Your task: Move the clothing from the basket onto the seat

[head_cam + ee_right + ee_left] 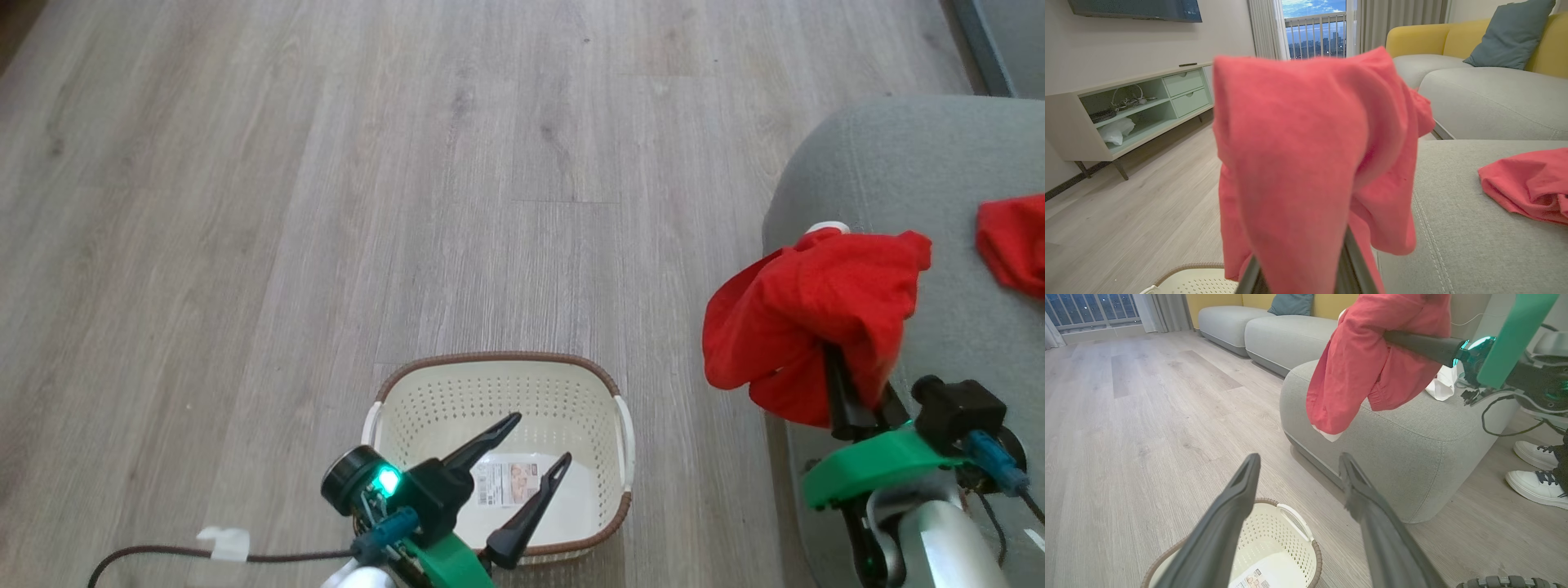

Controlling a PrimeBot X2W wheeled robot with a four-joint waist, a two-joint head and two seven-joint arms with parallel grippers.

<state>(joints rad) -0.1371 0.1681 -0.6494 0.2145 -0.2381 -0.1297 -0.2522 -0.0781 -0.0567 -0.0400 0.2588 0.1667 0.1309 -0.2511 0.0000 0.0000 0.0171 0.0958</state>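
Your right gripper [861, 396] is clamped on a soft bright red fabric garment [808, 302]. It hangs bunched over the rounded edge of the large grey-green upholstered seat [882, 155], lifted to clear it, I judge. A second red garment [1012, 241] lies on the cushion. Left gripper [540, 438] hangs spread wide, holding nothing, above the cream perforated plastic basket [490, 357], which looks empty of clothing.
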